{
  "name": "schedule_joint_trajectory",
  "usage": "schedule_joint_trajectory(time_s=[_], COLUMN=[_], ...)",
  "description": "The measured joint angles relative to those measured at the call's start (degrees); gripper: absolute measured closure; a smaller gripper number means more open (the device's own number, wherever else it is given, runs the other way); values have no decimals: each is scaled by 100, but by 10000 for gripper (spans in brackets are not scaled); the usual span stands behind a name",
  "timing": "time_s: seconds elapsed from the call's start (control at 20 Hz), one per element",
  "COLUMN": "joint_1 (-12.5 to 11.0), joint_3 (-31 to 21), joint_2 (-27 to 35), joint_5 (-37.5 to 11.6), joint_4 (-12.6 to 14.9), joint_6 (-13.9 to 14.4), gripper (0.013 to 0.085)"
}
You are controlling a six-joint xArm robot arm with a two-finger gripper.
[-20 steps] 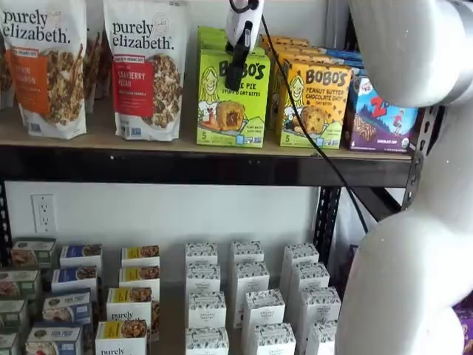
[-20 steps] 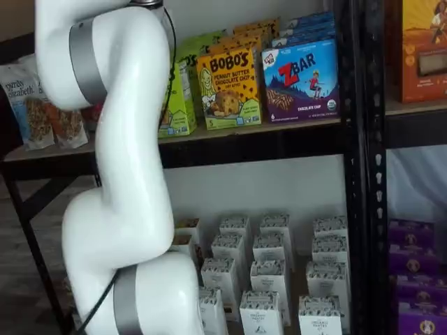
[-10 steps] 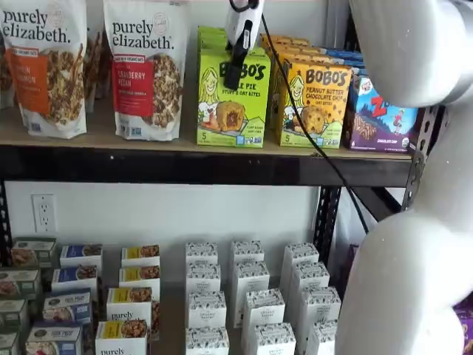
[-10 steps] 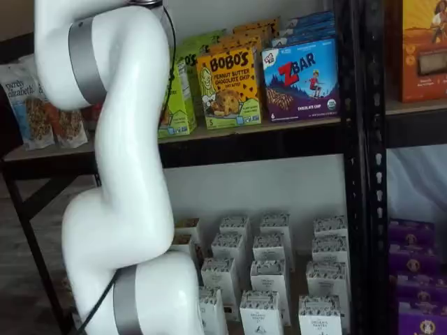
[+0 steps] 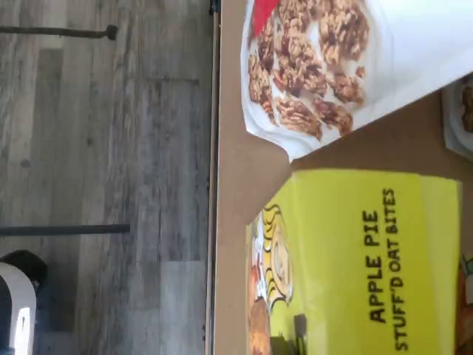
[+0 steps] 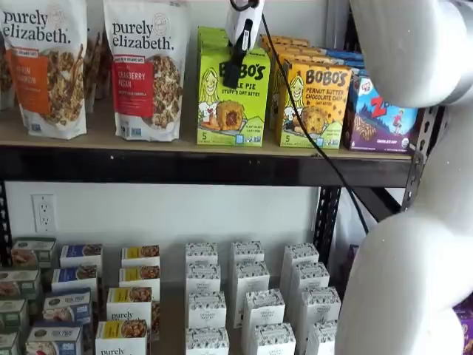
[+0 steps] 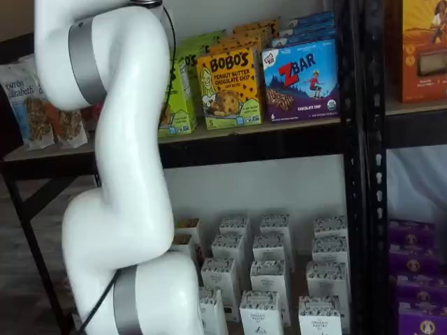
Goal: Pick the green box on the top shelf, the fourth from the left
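The green box [image 6: 233,111], a lime Bobo's Apple Pie carton, stands upright on the top shelf [image 6: 185,166] between a granola bag and a yellow-orange Bobo's box. My gripper [image 6: 231,74] hangs from above with its black fingers closed on the box's upper edge, one finger lying against the printed front. In a shelf view the green box [image 7: 178,105] is half hidden behind my white arm, and the gripper is hidden there. The wrist view shows the green box [image 5: 355,259] close up on the tan shelf board [image 5: 236,185].
The yellow-orange Bobo's box [image 6: 314,103] and a Z Bar box [image 6: 380,118] stand to the right, purely elizabeth granola bags [image 6: 146,70] to the left. A black cable [image 6: 310,133] trails from the gripper. My white arm [image 6: 421,185] fills the right. White cartons [image 6: 247,296] fill the lower shelf.
The fingers have closed on the green box's top edge. The gripper's tips have drifted slightly left and up, and the box has barely shifted.
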State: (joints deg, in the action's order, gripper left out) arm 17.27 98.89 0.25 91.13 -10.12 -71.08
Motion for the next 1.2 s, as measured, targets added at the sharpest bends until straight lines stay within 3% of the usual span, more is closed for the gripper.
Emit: schedule_joint_trajectory(time_s=[1.2], joint_1=[12], joint_3=[-221], joint_2=[-286], joint_5=[75], joint_4=[-201], joint_6=[43], gripper=[690])
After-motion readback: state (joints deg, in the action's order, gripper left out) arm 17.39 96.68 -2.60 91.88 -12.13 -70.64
